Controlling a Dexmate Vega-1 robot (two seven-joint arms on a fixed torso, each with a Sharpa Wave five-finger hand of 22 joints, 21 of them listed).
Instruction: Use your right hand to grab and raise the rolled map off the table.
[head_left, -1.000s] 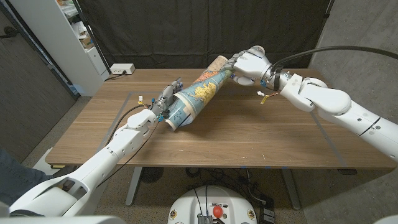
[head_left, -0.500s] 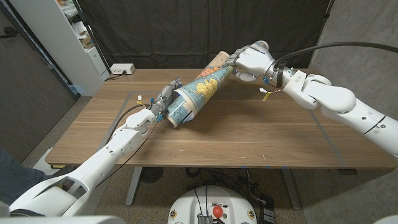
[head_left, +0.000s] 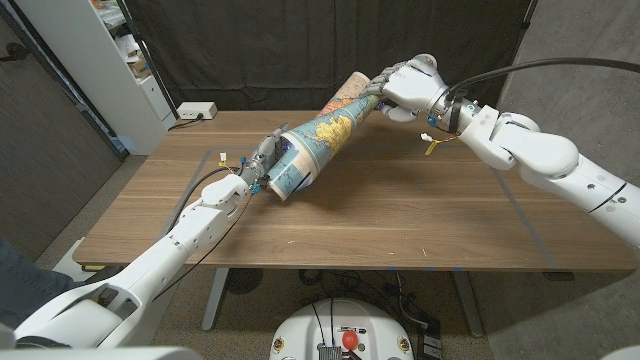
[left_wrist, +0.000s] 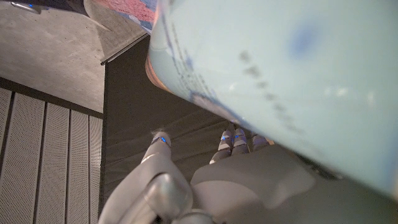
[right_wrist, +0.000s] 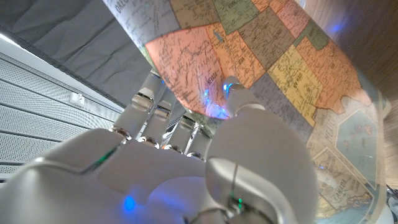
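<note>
Blue-printed rolled map tilts up toward 1 o'clock, far end clenched in my right hand; near end not clearly off the wooden table, my left hand touching it, grip unclear.

The rolled map slants above the table — left robot hand beside its near end.

White rounded arms, grey fingers with blue lights, black cable, yellow wrist tags.

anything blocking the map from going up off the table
Nothing visible above it. The right hand grips the far end of the rolled map, already raised; the left hand touches the near, lower end.
</note>
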